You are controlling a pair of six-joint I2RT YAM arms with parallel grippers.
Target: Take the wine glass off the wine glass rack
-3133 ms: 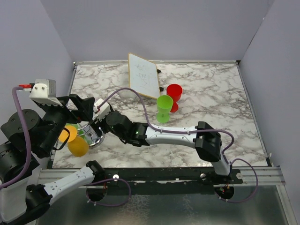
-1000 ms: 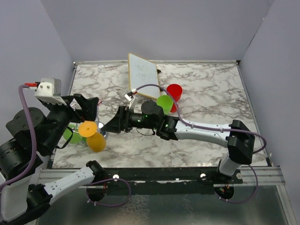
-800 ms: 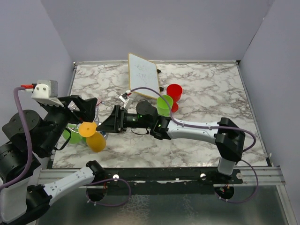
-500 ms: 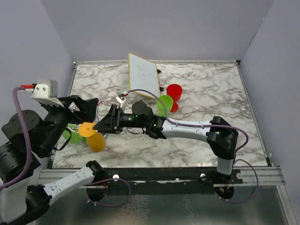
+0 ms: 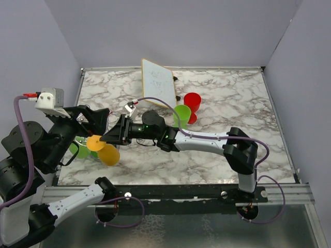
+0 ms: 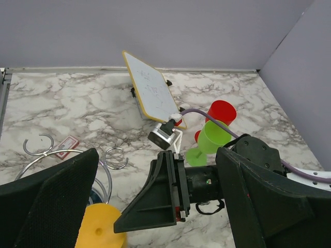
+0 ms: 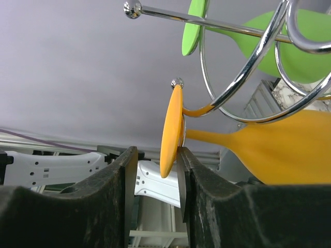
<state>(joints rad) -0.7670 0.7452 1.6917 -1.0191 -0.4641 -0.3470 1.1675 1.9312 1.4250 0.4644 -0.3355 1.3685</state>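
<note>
The chrome wine glass rack (image 7: pixel 243 72) stands at the table's left, mostly hidden under my left arm; its wire arms (image 6: pixel 115 157) show in the left wrist view. An orange wine glass (image 5: pixel 107 154) hangs from one arm, bowl toward the near edge. My right gripper (image 7: pixel 155 155) reaches in from the right and straddles the glass's round foot (image 7: pixel 170 129). One pad touches the disc and a gap remains on the other side. My left gripper (image 6: pixel 158 155) hovers wide open above the rack, holding nothing. Green glasses (image 7: pixel 305 46) also hang on the rack.
A white tilted board (image 5: pixel 158 82) stands at the back centre. A green glass (image 5: pixel 181 118) and a red glass (image 5: pixel 192 103) stand upright on the marble to the right of it. Grey walls close in the left, back and right sides.
My right gripper has slid left up to the rack and its jaws have narrowed around the orange glass's foot. The orange glass has shifted slightly. The left arm has stayed put.
</note>
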